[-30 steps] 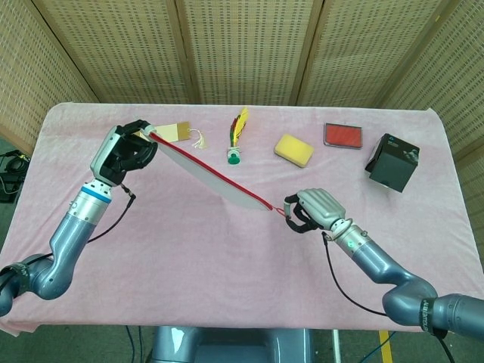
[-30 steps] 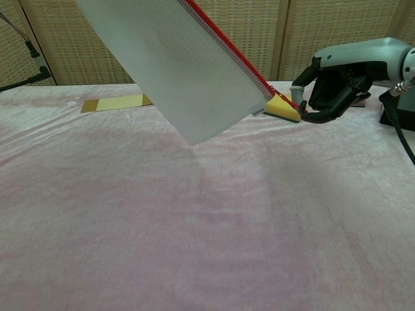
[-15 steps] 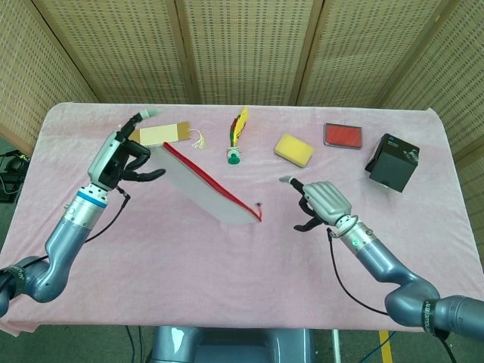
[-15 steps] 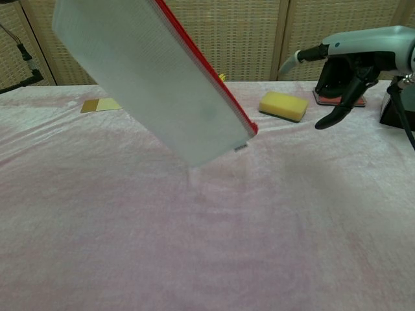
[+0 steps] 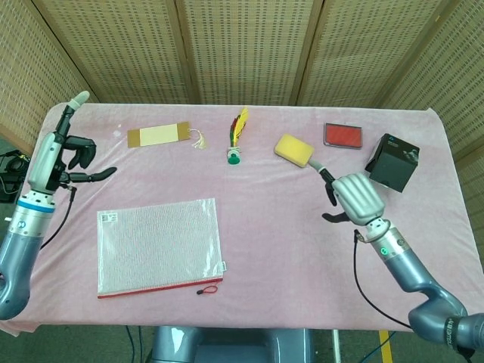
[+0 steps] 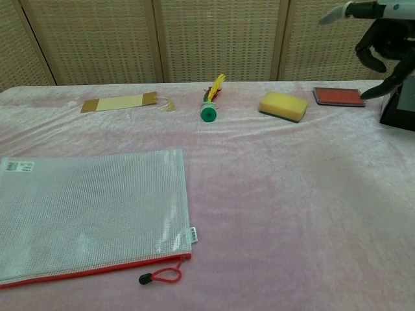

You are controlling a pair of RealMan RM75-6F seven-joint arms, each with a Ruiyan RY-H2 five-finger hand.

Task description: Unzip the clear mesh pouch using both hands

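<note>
The clear mesh pouch [image 5: 159, 246] lies flat on the pink-covered table [image 5: 287, 242], toward the near left part of it, with its red zipper edge [image 5: 155, 288] along the side nearest the robot and the zipper's black pull with a red loop [image 5: 206, 289] resting on the cloth just off the pouch's near right corner. A small white label shows at its far left corner. Neither hand touches it. The left hand [image 5: 62, 155] is raised above the table's left edge, well apart from the pouch, its fingers [image 5: 73, 106] spread and holding nothing. The right hand [image 5: 354, 198] hangs over the right part of the table, also empty, with fingers splayed apart; in the chest view part of it shows at the upper right corner. Along the far side of the table lie a tan tag with a tassel [image 5: 160, 135], a shuttlecock with a green base and red and yellow feathers [image 5: 237, 140], a yellow sponge [image 5: 293, 150], a red pad in a dark frame [image 5: 343, 135] and a black box [image 5: 392, 162], each apart from the others.
</note>
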